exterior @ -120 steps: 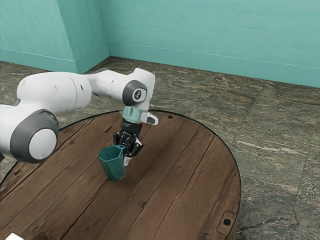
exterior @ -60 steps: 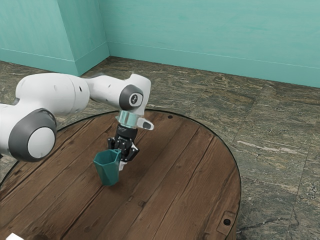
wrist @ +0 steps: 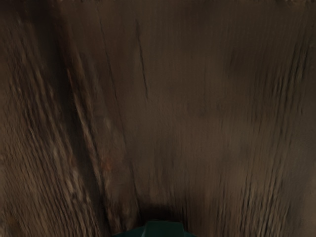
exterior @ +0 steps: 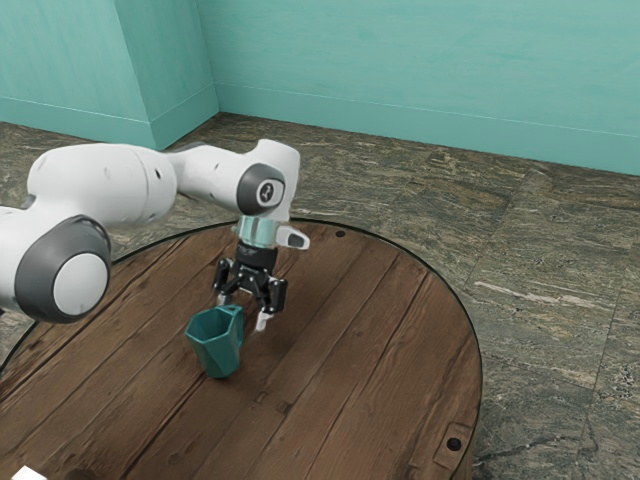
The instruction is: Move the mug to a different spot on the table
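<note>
A round desk (exterior: 350, 370) of dark wooden planks with a thin black rim stands on a floor (exterior: 520, 230) of mottled brown-grey stone, and teal walls (exterior: 400, 60) close the room behind it, with a corner jutting out at the exterior view's left. Two small dark holes mark the desk top, one at the far edge (exterior: 341, 234) and one near the rim at the exterior view's lower right (exterior: 455, 442). The white arm (exterior: 110, 190) comes in from the exterior view's left and bends down over the desk. Its black end effector (exterior: 243, 308) points down with both fingers spread wide, grasping nothing. It hangs just above and slightly to the exterior view's right of the mug (exterior: 217, 342), near the handle side of the rim; whether a fingertip touches the rim cannot be told. The mug is dark teal with faceted sides and stands upright on the planks, toward the exterior view's left of the desk's middle. In the wrist view its teal edge (wrist: 158, 229) shows just under the hand, over streaked wood grain. There is one mug, one desk, one arm and one end effector.
</note>
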Robot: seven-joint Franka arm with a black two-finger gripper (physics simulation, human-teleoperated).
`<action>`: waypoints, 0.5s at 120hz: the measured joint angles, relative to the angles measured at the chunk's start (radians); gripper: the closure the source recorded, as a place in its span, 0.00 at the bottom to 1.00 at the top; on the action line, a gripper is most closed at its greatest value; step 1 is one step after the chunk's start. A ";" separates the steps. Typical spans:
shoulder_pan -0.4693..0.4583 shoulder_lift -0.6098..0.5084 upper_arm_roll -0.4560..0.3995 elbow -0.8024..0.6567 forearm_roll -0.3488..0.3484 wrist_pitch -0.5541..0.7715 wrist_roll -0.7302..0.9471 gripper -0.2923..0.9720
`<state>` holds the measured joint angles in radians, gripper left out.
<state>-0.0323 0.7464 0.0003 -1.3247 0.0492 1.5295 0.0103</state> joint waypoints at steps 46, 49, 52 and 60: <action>0.010 -0.258 0.021 -0.062 0.022 0.118 -0.013 0.24; 0.009 -0.286 0.022 -0.077 0.030 0.126 -0.013 0.24; 0.009 -0.317 0.022 -0.093 0.037 0.133 -0.014 0.24; 0.008 -0.410 0.022 -0.144 0.051 0.148 -0.015 0.24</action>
<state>-0.0242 0.3361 0.0228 -1.4685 0.0998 1.6774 -0.0046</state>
